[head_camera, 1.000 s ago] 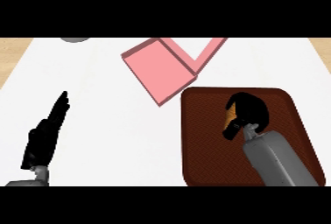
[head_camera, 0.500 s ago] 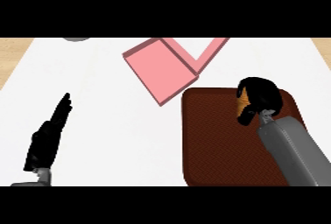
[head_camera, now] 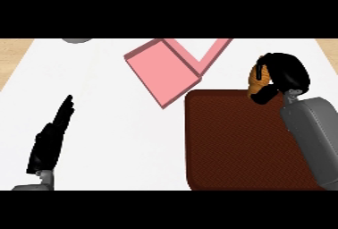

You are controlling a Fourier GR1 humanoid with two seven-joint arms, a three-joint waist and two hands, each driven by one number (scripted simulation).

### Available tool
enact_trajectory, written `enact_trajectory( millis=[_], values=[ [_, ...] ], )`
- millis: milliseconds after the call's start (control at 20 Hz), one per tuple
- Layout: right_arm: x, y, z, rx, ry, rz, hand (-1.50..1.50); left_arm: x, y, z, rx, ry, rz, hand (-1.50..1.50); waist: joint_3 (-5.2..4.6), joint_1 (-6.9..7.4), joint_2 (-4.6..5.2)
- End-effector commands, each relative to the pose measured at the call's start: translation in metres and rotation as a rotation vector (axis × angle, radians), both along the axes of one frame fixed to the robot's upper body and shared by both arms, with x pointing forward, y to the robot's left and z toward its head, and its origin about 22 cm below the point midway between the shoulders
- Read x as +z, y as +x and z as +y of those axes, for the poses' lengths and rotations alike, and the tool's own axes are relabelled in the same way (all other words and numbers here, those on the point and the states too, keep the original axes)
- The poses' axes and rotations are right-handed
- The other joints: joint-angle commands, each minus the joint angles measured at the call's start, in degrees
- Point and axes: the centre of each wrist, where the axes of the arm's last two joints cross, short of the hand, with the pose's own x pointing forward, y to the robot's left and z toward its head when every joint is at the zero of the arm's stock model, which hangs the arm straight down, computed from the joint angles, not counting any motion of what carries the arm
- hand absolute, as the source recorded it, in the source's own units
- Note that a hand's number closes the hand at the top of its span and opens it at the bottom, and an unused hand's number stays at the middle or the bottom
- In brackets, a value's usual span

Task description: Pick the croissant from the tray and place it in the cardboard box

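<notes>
Step in hand: carry phase. Right hand point(head_camera: 280, 76), upper right of frame, has its fingers curled round the croissant point(head_camera: 257, 77); only an orange edge shows at the hand's left side. Croissant sits over the far edge of the brown tray point(head_camera: 238, 147), apparently lifted off it. Pink cardboard box point(head_camera: 168, 67) lies open at upper centre. Left hand point(head_camera: 51, 138) rests at lower left, fingers straight and pressed together. Next move, by my reading: travel left over the box, then release.

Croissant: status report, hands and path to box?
Right hand curled on croissant, above tray's far edge. Left hand open, resting at view's left. Pink box open; nothing between.
</notes>
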Motion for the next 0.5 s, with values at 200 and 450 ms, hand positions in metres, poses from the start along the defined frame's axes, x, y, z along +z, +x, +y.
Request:
enact_trajectory(
  millis=[200, 450],
  values=[
    [0.047, -0.002, 0.032, 0.240, 0.379, -0.250, 1.50, 0.019, 0.010, -0.002, -0.009, 0.002, -0.011, 0.00, 0.06, -0.26, -0.13],
    [0.093, -0.009, 0.050, 0.357, 0.455, -0.270, 1.50, 0.018, 0.001, 0.010, 0.000, 0.011, -0.007, 0.00, 0.00, -0.16, -0.21]
  ],
)
